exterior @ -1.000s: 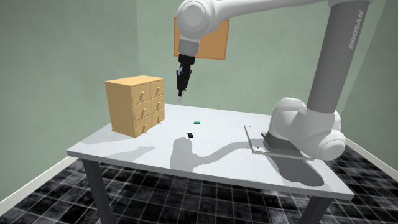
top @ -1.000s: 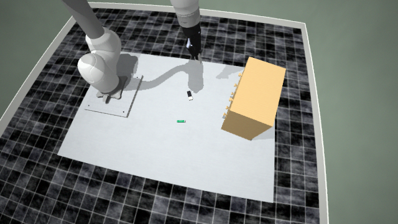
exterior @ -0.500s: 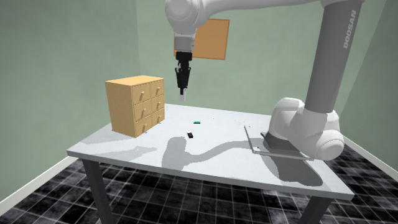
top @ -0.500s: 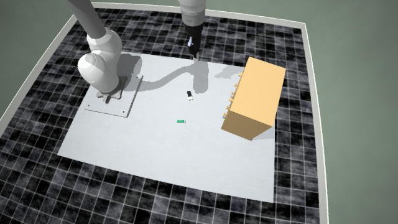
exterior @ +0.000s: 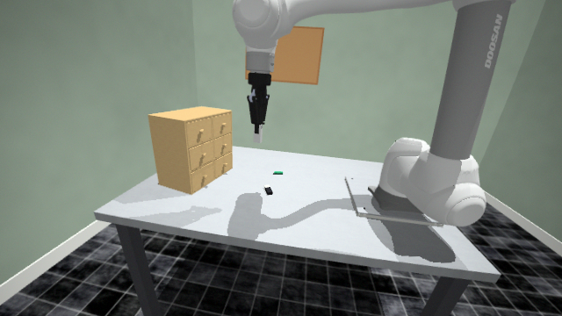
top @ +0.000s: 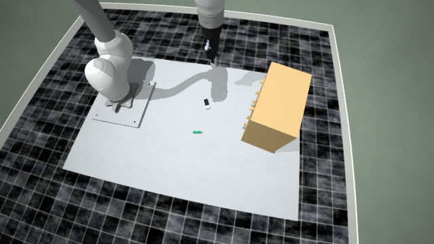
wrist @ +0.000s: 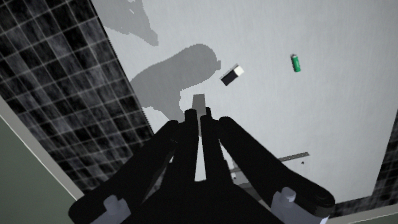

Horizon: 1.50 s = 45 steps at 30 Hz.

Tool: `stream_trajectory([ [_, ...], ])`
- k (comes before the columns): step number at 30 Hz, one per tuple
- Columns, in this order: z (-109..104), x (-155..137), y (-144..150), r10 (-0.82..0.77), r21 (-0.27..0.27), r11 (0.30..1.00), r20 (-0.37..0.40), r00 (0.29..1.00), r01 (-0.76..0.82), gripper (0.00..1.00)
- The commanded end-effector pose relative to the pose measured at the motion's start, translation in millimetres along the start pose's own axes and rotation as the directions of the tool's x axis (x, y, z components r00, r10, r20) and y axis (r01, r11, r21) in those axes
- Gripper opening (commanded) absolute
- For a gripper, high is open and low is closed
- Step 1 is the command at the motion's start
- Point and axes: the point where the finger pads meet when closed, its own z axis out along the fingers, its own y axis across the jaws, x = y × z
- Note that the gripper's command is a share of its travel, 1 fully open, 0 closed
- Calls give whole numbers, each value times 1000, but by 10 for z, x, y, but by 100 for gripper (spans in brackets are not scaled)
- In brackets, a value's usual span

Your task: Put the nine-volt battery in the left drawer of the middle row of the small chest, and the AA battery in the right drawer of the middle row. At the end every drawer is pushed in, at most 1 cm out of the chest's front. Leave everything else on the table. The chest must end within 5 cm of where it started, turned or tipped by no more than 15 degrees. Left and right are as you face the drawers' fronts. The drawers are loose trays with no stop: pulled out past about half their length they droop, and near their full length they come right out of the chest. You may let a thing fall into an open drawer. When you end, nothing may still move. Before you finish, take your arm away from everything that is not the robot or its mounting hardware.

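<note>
Worktop (top: 169, 169) (exterior: 307, 228) (wrist: 340, 125): pale grey, dark legs (exterior: 140, 272) under it in the exterior view. Floor (top: 102, 210) (exterior: 198, 263) (wrist: 55, 65) is black tile with light joints; walls (top: 390, 102) (exterior: 110, 44) (wrist: 15, 165) green, with a pale skirting (top: 339, 85) (exterior: 39, 265) (wrist: 45, 155). The arm (top: 112, 78) (exterior: 470, 88) throws a long shadow over the worktop.

View differences: exterior gives the drawer fronts and an orange wall panel (exterior: 299, 57); top and wrist don't. Exterior also shows the pincer (top: 213, 64) (exterior: 257, 135) (wrist: 199, 103) pointing down, well above the worktop. Top and exterior both have the chest (top: 281, 98) (exterior: 176, 154); wrist doesn't.

Counts: 1 chest, 6 drawers (3 rows of 2), 6 knobs (exterior: 201, 135), 1 nine-volt battery (top: 207, 104) (exterior: 268, 190) (wrist: 232, 75), 1 AA battery (top: 197, 132) (exterior: 278, 173) (wrist: 296, 63), 1 arm, 1 pincer, 2 legs visible.

Pincer: fully closed, nothing in it, touching neither battery nor chest. Both batteries lie flat on the worktop, apart from each other, out in front of the drawers. Nine-volt is black with a whitish end; AA is green (easy to spot, at least). Chest stands upright, and all drawers look pushed in; can't judge small gaps from these views.
</note>
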Motion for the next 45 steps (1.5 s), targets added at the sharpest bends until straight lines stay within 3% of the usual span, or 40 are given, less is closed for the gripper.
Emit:
stream_trajectory([
  [1, -1, 4, 18, 0, 0, 1000, 0, 1000, 0, 0],
  [2, 1, 25, 116, 0, 0, 1000, 0, 1000, 0, 0],
  [4, 7, 106, 601, 0, 0, 1000, 0, 1000, 0, 0],
  [6, 7, 106, 601, 0, 0, 1000, 0, 1000, 0, 0],
  [7, 12, 136, 913, 0, 0, 1000, 0, 1000, 0, 0],
  [8, 12, 136, 913, 0, 0, 1000, 0, 1000, 0, 0],
  [9, 17, 148, 1194, 0, 0, 1000, 0, 1000, 0, 0],
  [10, 17, 148, 1194, 0, 0, 1000, 0, 1000, 0, 0],
  [12, 23, 146, 1489, 0, 0, 1000, 0, 1000, 0, 0],
  [29, 50, 171, 1506, 0, 0, 1000, -31, 1000, 0, 0],
  [40, 124, 248, 1506, 0, 0, 1000, -122, 993, 0, 0],
  [45, 190, 316, 1506, 0, 0, 1000, -202, 979, 0, 0],
])
